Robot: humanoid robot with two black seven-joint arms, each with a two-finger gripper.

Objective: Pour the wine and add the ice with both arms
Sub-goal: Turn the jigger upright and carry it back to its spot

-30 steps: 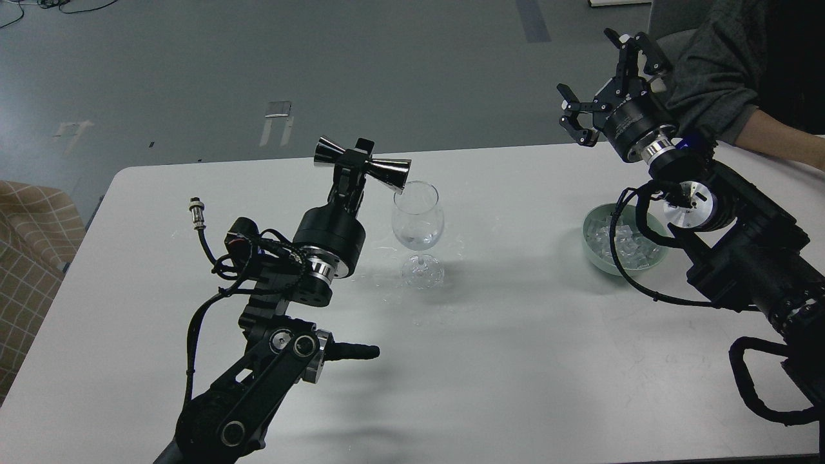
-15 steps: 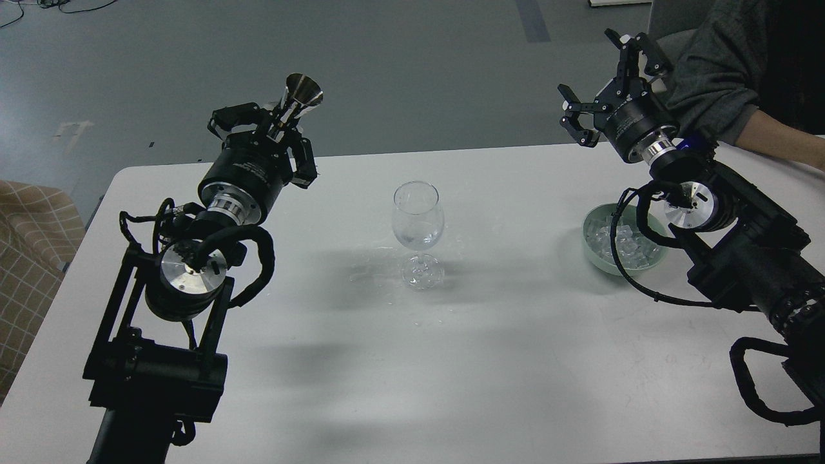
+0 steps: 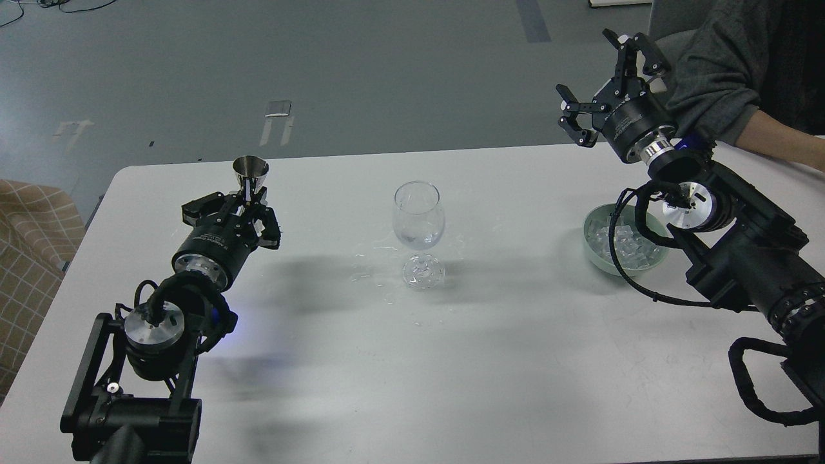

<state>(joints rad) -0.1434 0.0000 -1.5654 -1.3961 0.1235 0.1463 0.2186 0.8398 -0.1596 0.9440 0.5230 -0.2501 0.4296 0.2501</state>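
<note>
A clear stemmed wine glass point(image 3: 418, 216) stands upright mid-table, with a little clear wine point(image 3: 417, 240) in the bottom of its bowl. My left gripper point(image 3: 245, 205) is shut on a shiny metal jigger point(image 3: 251, 173), held upright low over the table, well to the left of the glass. A pale green bowl point(image 3: 591, 245) of clear ice cubes point(image 3: 628, 243) sits at the right, partly hidden by my right arm. My right gripper point(image 3: 602, 82) is open and empty, raised above and behind the bowl.
A person's grey-sleeved arm point(image 3: 715, 77) rests at the table's far right corner, close behind my right gripper. Clear drops point(image 3: 370, 270) lie on the white table point(image 3: 490, 361) around the glass's foot. A checked chair point(image 3: 29, 238) stands off the left edge.
My left arm swung away from the glass to the left and came down, turning the jigger from tipped over the glass rim to upright. The right arm has barely moved.
</note>
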